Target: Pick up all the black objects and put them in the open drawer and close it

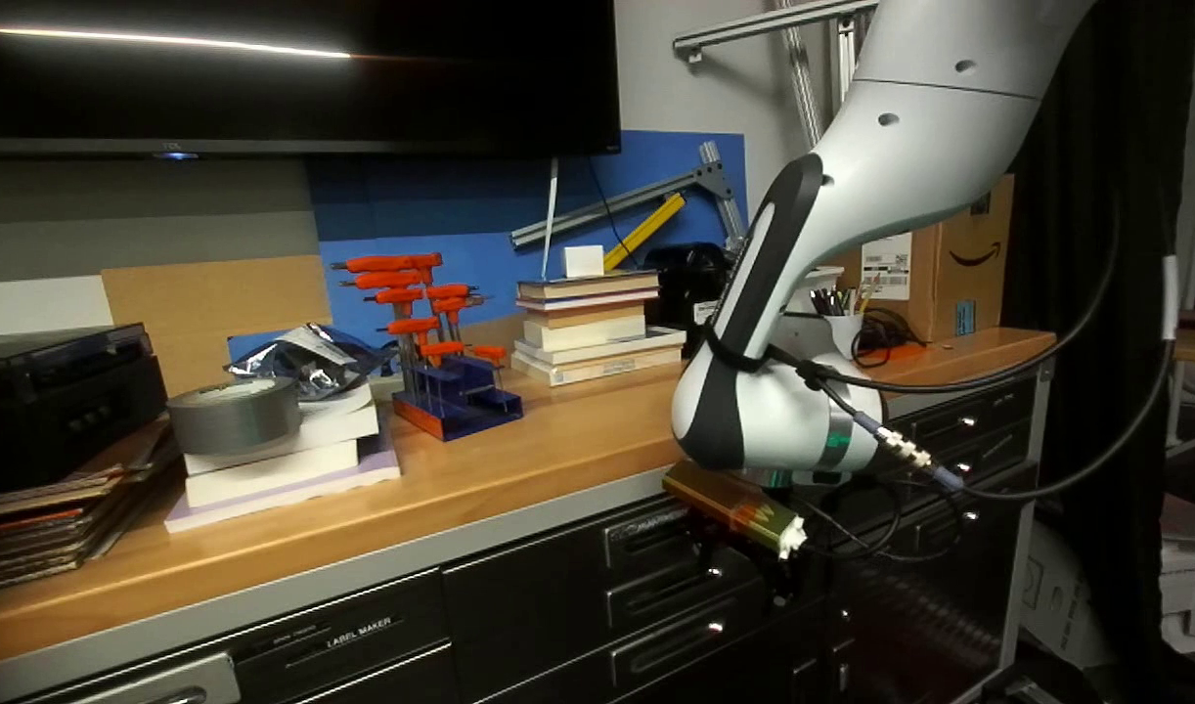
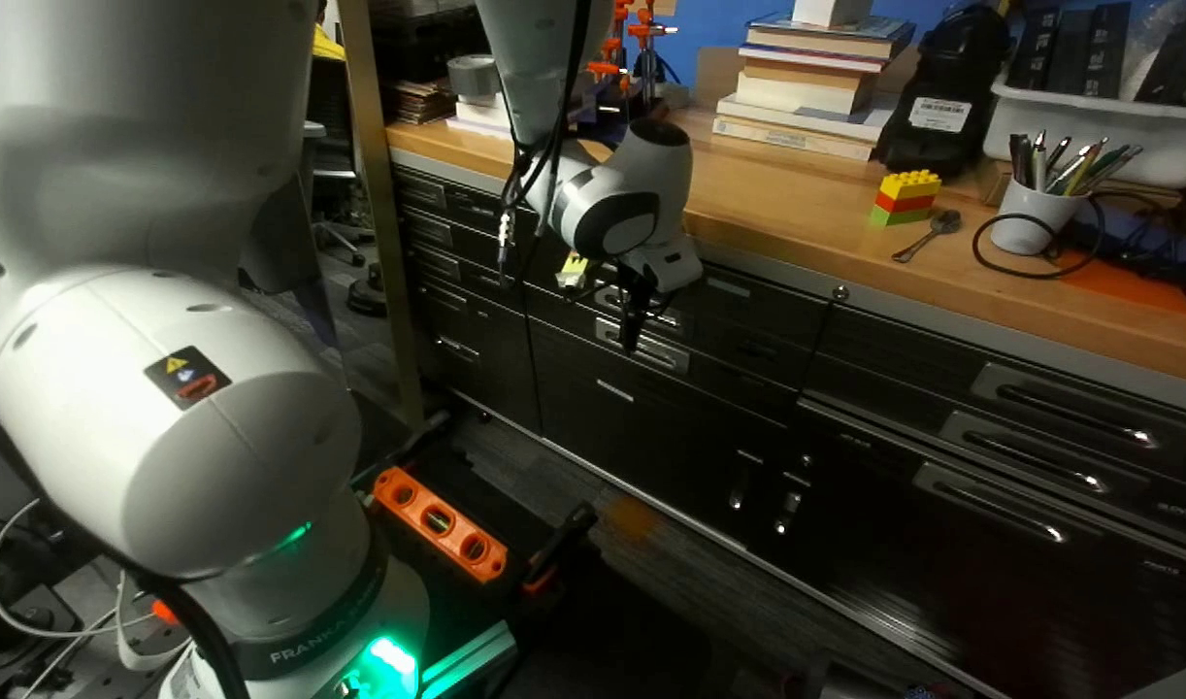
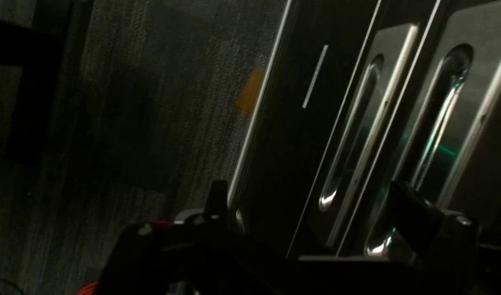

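Note:
The small black blocks do not show in these frames; they are hidden or out of view. The black drawers stand under the wooden counter, and those I can see look shut. A drawer handle (image 1: 668, 653) shows in an exterior view, and it also shows in an exterior view (image 2: 663, 357) behind my gripper. In the wrist view, two metal drawer handles (image 3: 359, 135) run slantwise. My gripper (image 2: 634, 340) hangs in front of the drawer fronts, below the counter edge. In the wrist view, my gripper (image 3: 310, 194) has its fingers wide apart with nothing between them.
The counter (image 1: 578, 440) bears a hex-key rack (image 1: 451, 391), book stacks (image 1: 588, 342), a tape roll (image 1: 234, 416), toy bricks (image 2: 905, 199), a spoon (image 2: 928, 236), a pen cup (image 2: 1035, 218) and a white bin (image 2: 1117, 136). An orange level (image 2: 440, 522) lies near the robot's base.

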